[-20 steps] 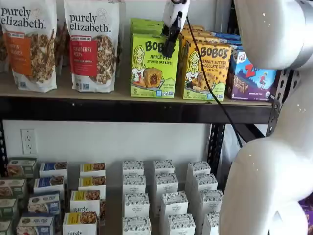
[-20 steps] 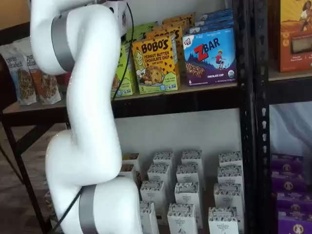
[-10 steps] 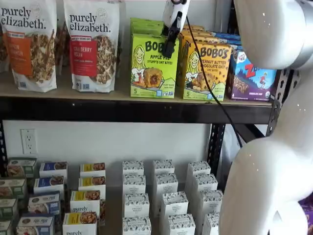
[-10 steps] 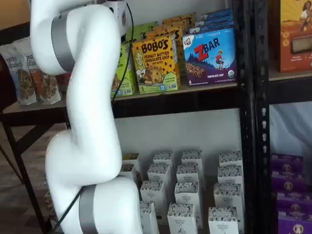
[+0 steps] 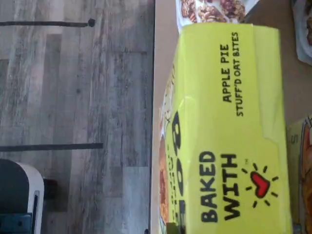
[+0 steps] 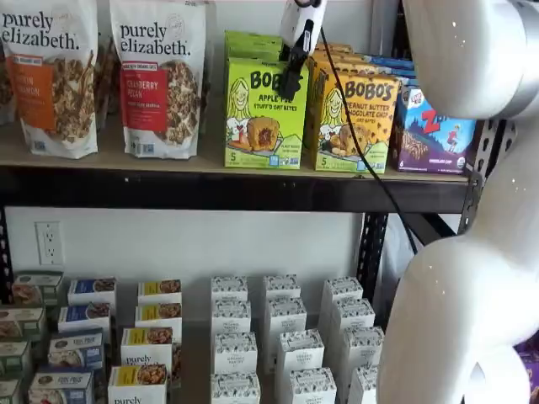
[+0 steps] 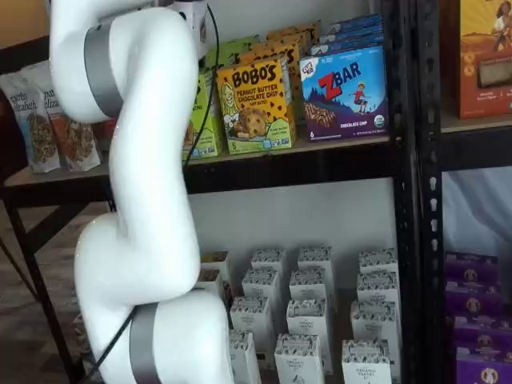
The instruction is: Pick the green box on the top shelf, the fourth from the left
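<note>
The green box (image 6: 264, 114) stands upright at the front of the top shelf (image 6: 210, 190), with more green boxes behind it. In a shelf view my gripper (image 6: 290, 89) hangs from above, its black fingers in front of the box's upper right part. They show as one dark shape with no gap, so I cannot tell its state. In the wrist view the box's lime-green top (image 5: 229, 136) reads "APPLE PIE STUFF'D OAT BITES" and fills much of the picture. In a shelf view the box (image 7: 205, 120) is mostly hidden behind my arm.
Two Purely Elizabeth bags (image 6: 160, 76) stand left of the green box. An orange-yellow Bobo's box (image 6: 352, 122) and a blue Zbar box (image 6: 434, 135) stand to its right. A black cable (image 6: 358, 143) hangs across the orange-yellow box. Small white cartons (image 6: 282, 337) fill the lower shelf.
</note>
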